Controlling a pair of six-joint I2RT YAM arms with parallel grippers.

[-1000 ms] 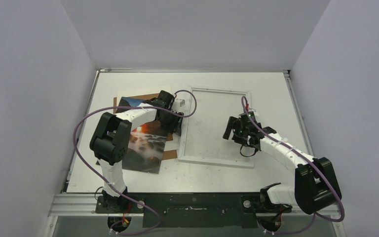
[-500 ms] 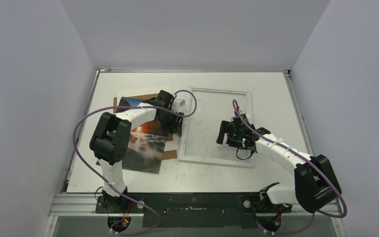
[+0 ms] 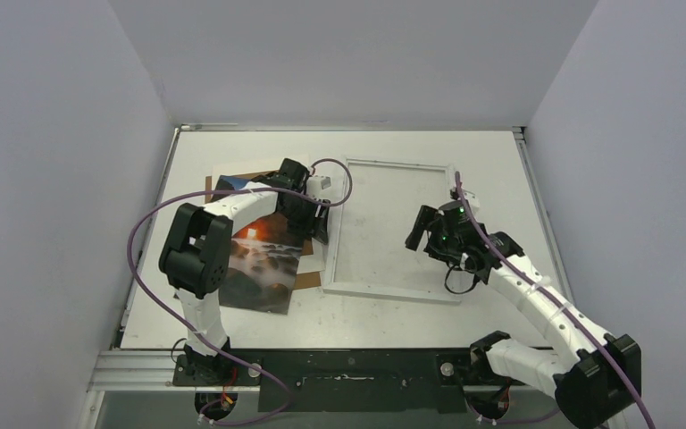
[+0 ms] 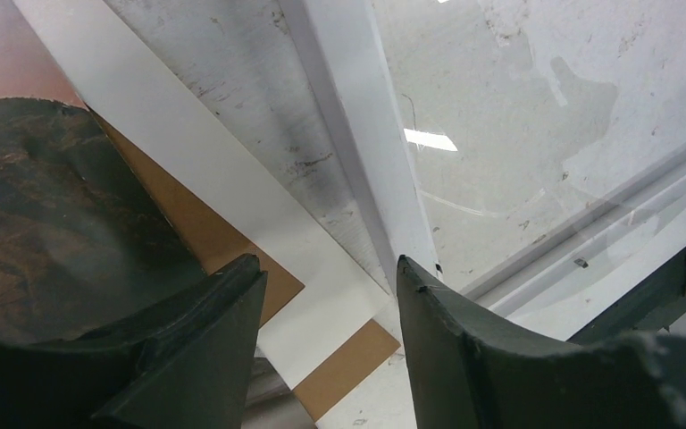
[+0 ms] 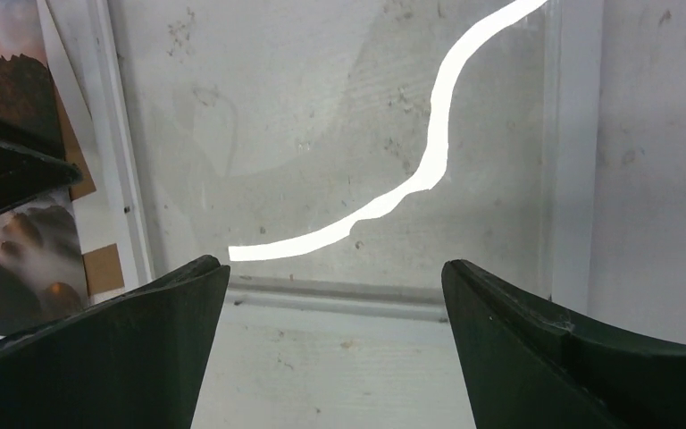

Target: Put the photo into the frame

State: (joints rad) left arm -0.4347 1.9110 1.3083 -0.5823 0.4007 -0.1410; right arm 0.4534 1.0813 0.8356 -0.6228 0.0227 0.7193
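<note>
The photo, a sunset print, lies left of centre on a brown board and a cream mat. The white frame lies flat just right of it, with its glass showing the table. My left gripper hovers at the photo's right edge by the frame's left rail. It is open, with only mat and board between the jaws, and its left finger overlaps the photo. My right gripper is wide open and empty over the frame's glass, near the bottom rail.
The cream mat and brown backing board stick out from under the photo toward the frame. White walls close in the table on three sides. The arm bases sit on the black bar at the near edge.
The right arm swung left over the glass, then back right and slightly farther away, its jaws opening a little. The left gripper rose slightly and opened a little.
</note>
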